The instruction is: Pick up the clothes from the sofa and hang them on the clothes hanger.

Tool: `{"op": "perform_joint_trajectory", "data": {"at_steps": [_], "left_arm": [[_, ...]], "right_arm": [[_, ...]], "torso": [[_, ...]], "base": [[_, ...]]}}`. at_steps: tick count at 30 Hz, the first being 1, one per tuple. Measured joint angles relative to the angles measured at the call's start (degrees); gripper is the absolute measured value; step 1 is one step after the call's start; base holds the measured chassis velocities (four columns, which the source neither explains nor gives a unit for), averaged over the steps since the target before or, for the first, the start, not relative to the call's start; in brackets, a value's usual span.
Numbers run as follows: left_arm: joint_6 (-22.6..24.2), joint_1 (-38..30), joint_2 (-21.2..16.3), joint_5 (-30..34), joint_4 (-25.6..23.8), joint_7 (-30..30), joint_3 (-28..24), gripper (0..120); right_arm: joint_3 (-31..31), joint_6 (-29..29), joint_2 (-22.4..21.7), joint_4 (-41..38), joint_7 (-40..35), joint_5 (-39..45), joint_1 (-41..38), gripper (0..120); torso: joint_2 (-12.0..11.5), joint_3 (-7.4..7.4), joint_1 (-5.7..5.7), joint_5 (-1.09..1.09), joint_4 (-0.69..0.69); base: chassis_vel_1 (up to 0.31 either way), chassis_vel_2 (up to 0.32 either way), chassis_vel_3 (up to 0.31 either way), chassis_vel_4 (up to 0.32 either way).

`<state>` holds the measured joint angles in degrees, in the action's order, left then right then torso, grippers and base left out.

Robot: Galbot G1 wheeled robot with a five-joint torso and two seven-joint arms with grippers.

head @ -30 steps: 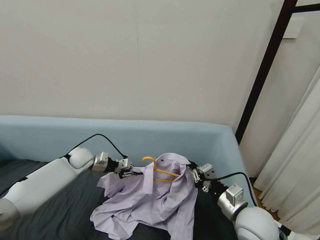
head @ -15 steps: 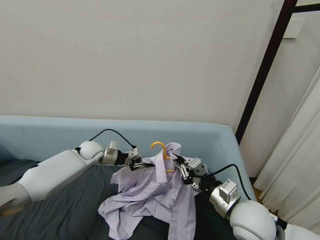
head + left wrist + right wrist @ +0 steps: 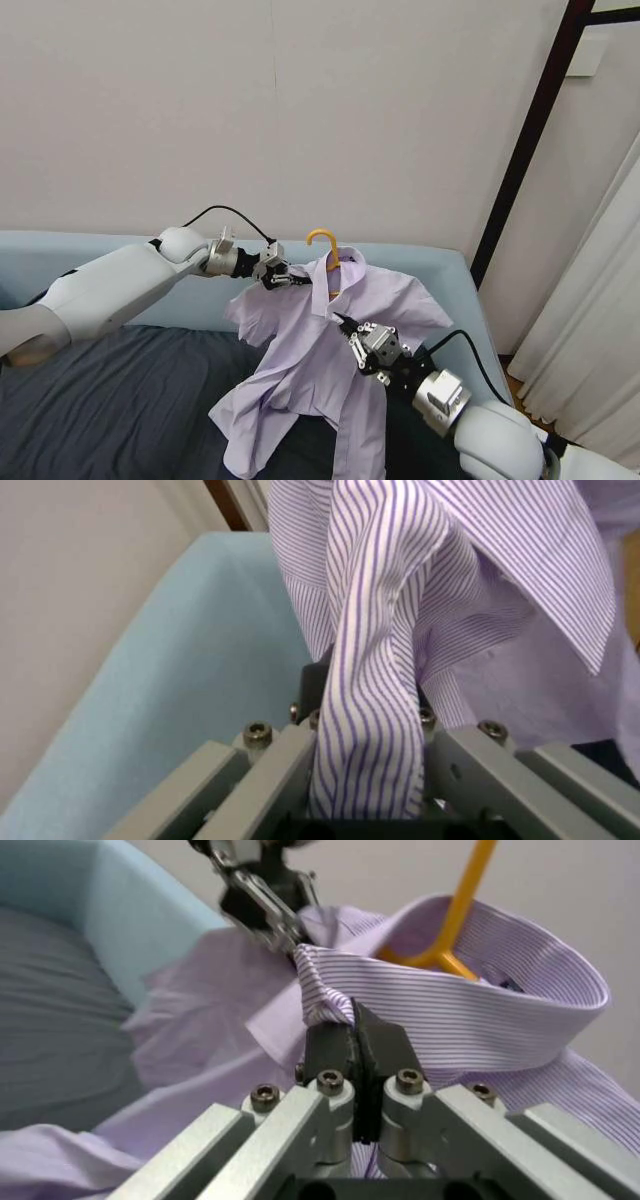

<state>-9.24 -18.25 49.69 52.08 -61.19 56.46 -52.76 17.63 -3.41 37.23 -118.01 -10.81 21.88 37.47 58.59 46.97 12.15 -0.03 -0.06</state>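
Sofa (image 3: 90,268): pale blue back, dark grey seat, against a plain wall.

Left arm: reaches from the left edge across the sofa back.

Left tool (image 3: 283,279): pressed together on a fold of shirt at the collar's left side. In the left wrist view the striped cloth runs straight down between the fingers (image 3: 365,727).

Hanger (image 3: 322,243): yellow, hook upright above the collar, its body inside the shirt's neck (image 3: 462,907).

Shirt (image 3: 330,365): lilac with fine stripes, held in the air in front of the sofa back, collar up, short sleeves spread to either side. The tails hang low over the seat; whether they touch it cannot be told.

Right tool (image 3: 350,330): below the collar at the shirt front, pinching the collar's front edge (image 3: 352,1027).

Dark post (image 3: 530,140): slanted, right of the sofa.

Curtain (image 3: 600,330): white, at the far right.
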Motion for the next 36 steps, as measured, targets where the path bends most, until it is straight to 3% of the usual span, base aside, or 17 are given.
{"op": "perform_joint_trajectory", "data": {"at_steps": [10, 19, 23, 27, 33, 36], "left_arm": [[0.2, -3.2, -1.2, 1.5, 0.6, -0.4, -0.4, 1], [0.1, -2.6, -1.2, 1.1, 1.4, -3.2, 0.4, 1], [0.1, -2.3, -1.2, 1.1, 1.3, -3.7, 0.8, 1], [0.1, -1.4, -2.0, 0.8, -0.8, -3.8, 0.7, 1], [0.5, 0.8, -3.6, 0.6, -5.2, -4.8, 0.8, 1], [0.8, 1.5, -4.4, 0.7, -7.1, -5.3, 1.0, 1]], "right_arm": [[0.0, -3.3, -1.0, -3.1, -1.3, 1.4, -0.2, 0], [-4.3, -4.5, -2.7, -6.5, -3.5, 0.9, 8.9, 32], [-8.4, -6.8, -2.8, -10.2, -6.4, 6.2, 14.8, 43], [-15.4, -11.4, -2.2, -16.8, -13.3, 23.1, 17.1, 62], [-17.1, -15.2, -2.0, -18.3, -19.1, 40.1, 9.4, 84], [-16.3, -15.9, -1.3, -16.4, -19.7, 44.8, 5.0, 93]], "torso": [[0.0, -0.01, 0.0, -0.01, 0.0], [0.0, 0.0, 0.0, -0.02, -0.01], [0.0, -0.01, 0.0, -0.01, -0.03], [0.0, -0.01, -0.01, -0.01, -0.01], [0.0, -0.01, -0.01, -0.03, 0.0], [0.0, -0.01, -0.01, -0.02, 0.0]], "base": [[0.0, 0.0, 0.0, 0.0], [0.0, 0.0, 0.0, 0.0], [0.0, 0.0, 0.0, 0.0], [0.0, 0.0, 0.0, 0.0], [0.0, 0.0, 0.0, 0.0], [0.0, 0.0, 0.0, 0.0]]}}
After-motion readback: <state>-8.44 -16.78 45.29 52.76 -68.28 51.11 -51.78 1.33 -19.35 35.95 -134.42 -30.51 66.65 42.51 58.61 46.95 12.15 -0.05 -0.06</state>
